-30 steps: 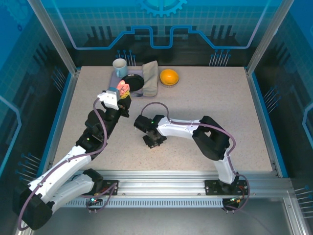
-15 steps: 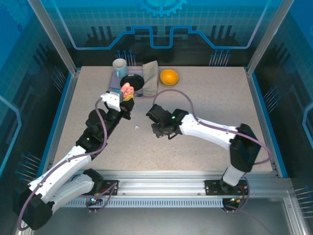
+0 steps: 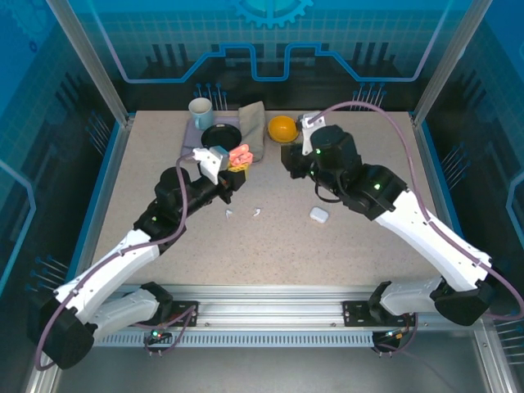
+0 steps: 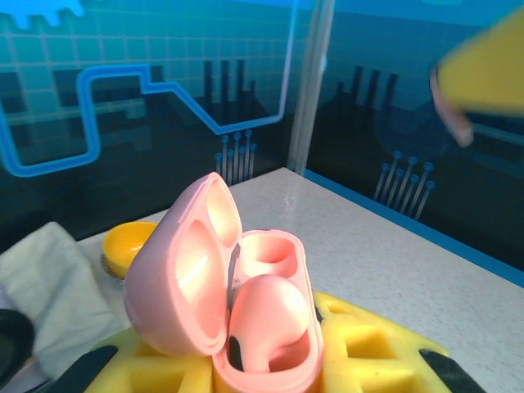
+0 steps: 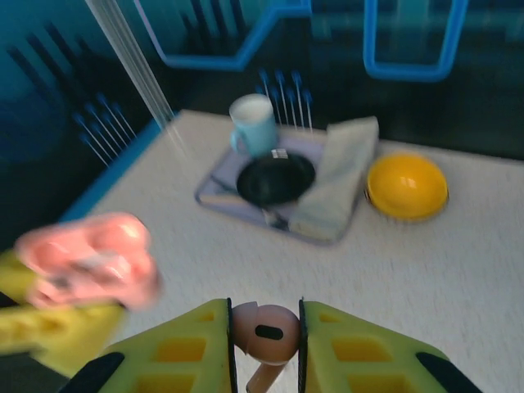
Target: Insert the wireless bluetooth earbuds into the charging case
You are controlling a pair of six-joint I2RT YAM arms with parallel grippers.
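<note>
Pinching one salmon-pink earbud [image 5: 264, 334] between the yellow fingers [image 5: 192, 348] of the right tool [image 5: 264, 315], over the worktop [image 3: 368, 254]. Clamping the open pink charging case [image 4: 246, 303] in the left tool [image 3: 235, 168], a second pink earbud [image 4: 268, 321] sitting in one of its wells. Lying loose on the worktop between the arms: one white earbud [image 3: 229, 214], another white earbud [image 3: 256, 213] just beside it, and a closed white case [image 3: 319, 214] near them.
</note>
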